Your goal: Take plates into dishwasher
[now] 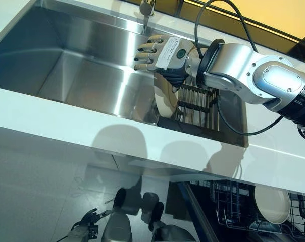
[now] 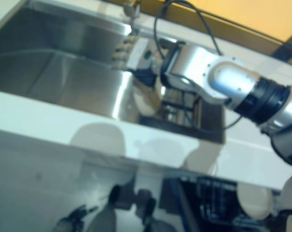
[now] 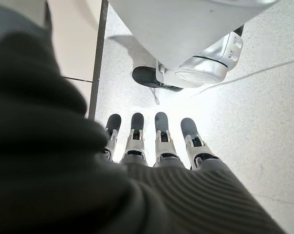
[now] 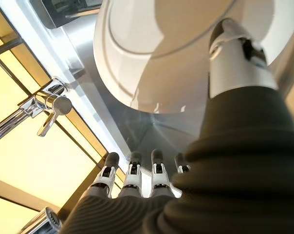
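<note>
Left hand (image 3: pixel 156 141) hangs at lower left, fingers straight and empty. Right hand (image 1: pixel 160 53) sits at upper centre over the sink (image 1: pixel 82 75), fingers extended, thumb touching a white plate (image 4: pixel 152 53) standing by the rack (image 1: pixel 195 101). It should pinch the rim firmly before lifting toward the dishwasher (image 1: pixel 228 204) at lower right, which already holds another plate (image 1: pixel 271 204).

White plate (image 4: pixel 152 53) — steel-grey sink (image 1: pixel 82 70)

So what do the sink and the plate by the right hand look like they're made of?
Sink: brushed stainless steel, going by the silver sheen and streaky reflections. Plate near the right hand: glossy white, probably glazed ceramic, though hard plastic can't be ruled out.
</note>
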